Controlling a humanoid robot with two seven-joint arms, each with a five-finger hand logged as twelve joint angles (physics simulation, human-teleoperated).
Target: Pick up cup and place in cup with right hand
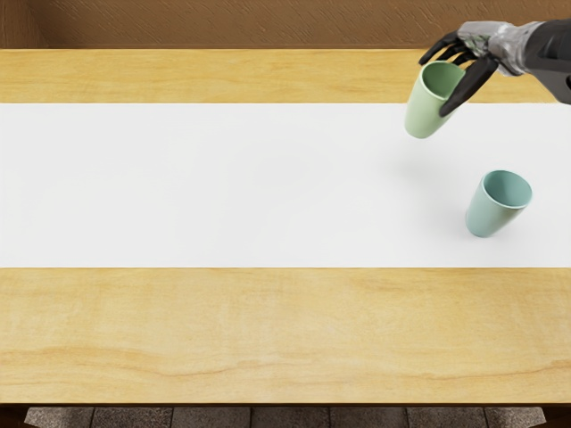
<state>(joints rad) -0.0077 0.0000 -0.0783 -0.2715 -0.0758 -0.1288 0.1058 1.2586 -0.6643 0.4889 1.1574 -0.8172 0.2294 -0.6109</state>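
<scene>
Green cup (421,114) in robot hand (473,52), between thumb and fingers, above table (268,330)

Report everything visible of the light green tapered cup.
The light green tapered cup looks like matte plastic or ceramic, plain, no handle visible, narrower at the base. Mouth up, it is held by the black-fingered right robot hand, thumb against its outer wall. Faint shading on the white flat strip suggests it is raised.

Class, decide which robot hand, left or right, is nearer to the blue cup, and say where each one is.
Right. The right robot hand is raised beyond the blue cup, apart from it, holding the green cup. The left robot hand is out of view.
</scene>
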